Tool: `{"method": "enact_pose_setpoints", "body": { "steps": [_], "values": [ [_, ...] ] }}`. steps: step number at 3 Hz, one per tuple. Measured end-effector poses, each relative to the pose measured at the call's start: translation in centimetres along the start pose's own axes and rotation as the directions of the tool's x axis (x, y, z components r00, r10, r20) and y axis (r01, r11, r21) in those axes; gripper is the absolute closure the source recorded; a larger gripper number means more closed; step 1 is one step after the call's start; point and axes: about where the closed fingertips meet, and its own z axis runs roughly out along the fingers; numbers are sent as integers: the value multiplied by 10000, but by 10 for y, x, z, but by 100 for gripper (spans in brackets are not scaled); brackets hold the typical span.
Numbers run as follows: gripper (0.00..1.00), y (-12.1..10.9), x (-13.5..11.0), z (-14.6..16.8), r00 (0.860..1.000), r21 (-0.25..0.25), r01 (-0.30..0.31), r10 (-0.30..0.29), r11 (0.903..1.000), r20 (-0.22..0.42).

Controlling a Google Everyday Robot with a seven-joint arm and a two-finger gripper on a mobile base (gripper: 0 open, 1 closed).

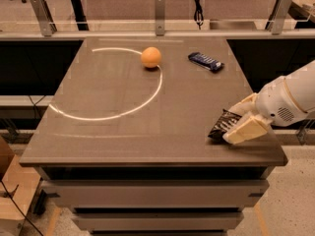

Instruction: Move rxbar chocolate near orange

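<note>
Taking the table [123, 141] top as a clock face with twelve at the far edge, we begin at the left. A thin pale arc [158, 85] is marked on the grey surface. It starts near eleven o'clock, runs along the far side, bends round just right of centre and sweeps back toward eight o'clock.

The orange [150, 57] sits at about twelve o'clock, right on that line and resting on the surface by itself. To its right, at roughly one o'clock, a narrow dark blue bar wrapper [205, 61] lies flat and slightly askew, near the orange but not touching it.

Further right and much nearer to us, at about four o'clock by the table's right edge, we see the rxbar chocolate [221, 126] – dark, with pale lettering. It is tilted, with its low end at the table top, and we cannot tell whether that end touches. From the bar, the orange lies toward eleven o'clock, well apart from it.

The gripper [232, 124] is at that same four o'clock spot. Its two cream fingers [246, 131] are clamped on the bar, one on the far side and one on the near side. The white arm [290, 100] reaches in from the right edge, at about three o'clock.
</note>
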Motion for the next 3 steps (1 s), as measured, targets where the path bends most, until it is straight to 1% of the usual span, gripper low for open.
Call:
{"method": "enact_pose_setpoints", "body": {
  "steps": [1, 2, 3],
  "values": [
    [100, -10, -30, -21, 9990, -21, 451, -451, 9990, 16],
    [100, -23, -75, -56, 9918, 323, 1225, -1235, 9919, 324],
    [100, -23, -75, -55, 9920, 309, 1215, -1225, 9921, 318]
  ]
}}
